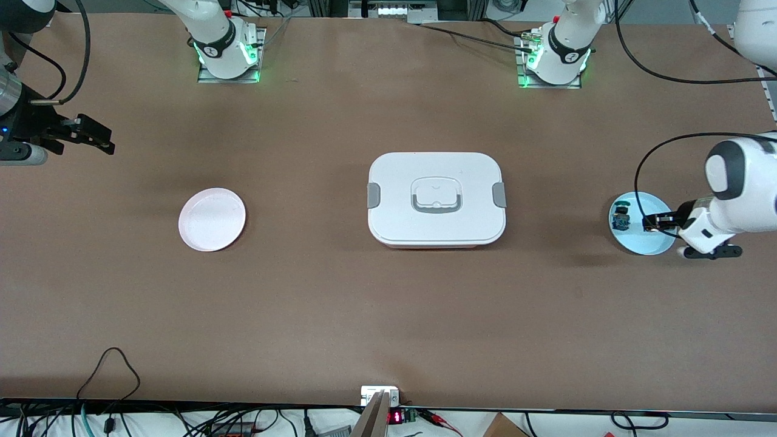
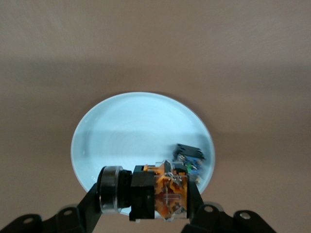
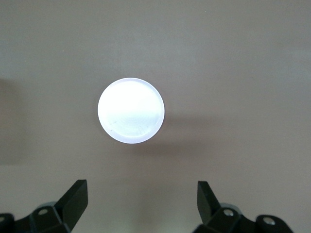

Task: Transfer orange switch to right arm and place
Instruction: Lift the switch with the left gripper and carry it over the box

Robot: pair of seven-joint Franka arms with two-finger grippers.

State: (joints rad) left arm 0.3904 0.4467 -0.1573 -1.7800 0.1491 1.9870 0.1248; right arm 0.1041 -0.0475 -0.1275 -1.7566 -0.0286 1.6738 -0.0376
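Note:
My left gripper (image 1: pixel 652 222) is shut on the orange switch (image 1: pixel 648 224) over the light blue plate (image 1: pixel 637 240) at the left arm's end of the table. In the left wrist view the left gripper (image 2: pixel 146 200) clamps the orange switch (image 2: pixel 167 194) sideways between its two fingers, over the blue plate's (image 2: pixel 131 131) rim. The switch is clear of the plate. A similar switch with a green-blue top (image 1: pixel 620 218) lies on the plate, also seen in the left wrist view (image 2: pixel 189 156). My right gripper (image 1: pixel 91 136) is open and empty, up over the right arm's end, and waits.
A white lidded box (image 1: pixel 436 199) with grey clips stands mid-table. A pale pink plate (image 1: pixel 212 219) lies toward the right arm's end; it shows in the right wrist view (image 3: pixel 130 110) past the open right gripper (image 3: pixel 143 199). Cables run along the table's near edge.

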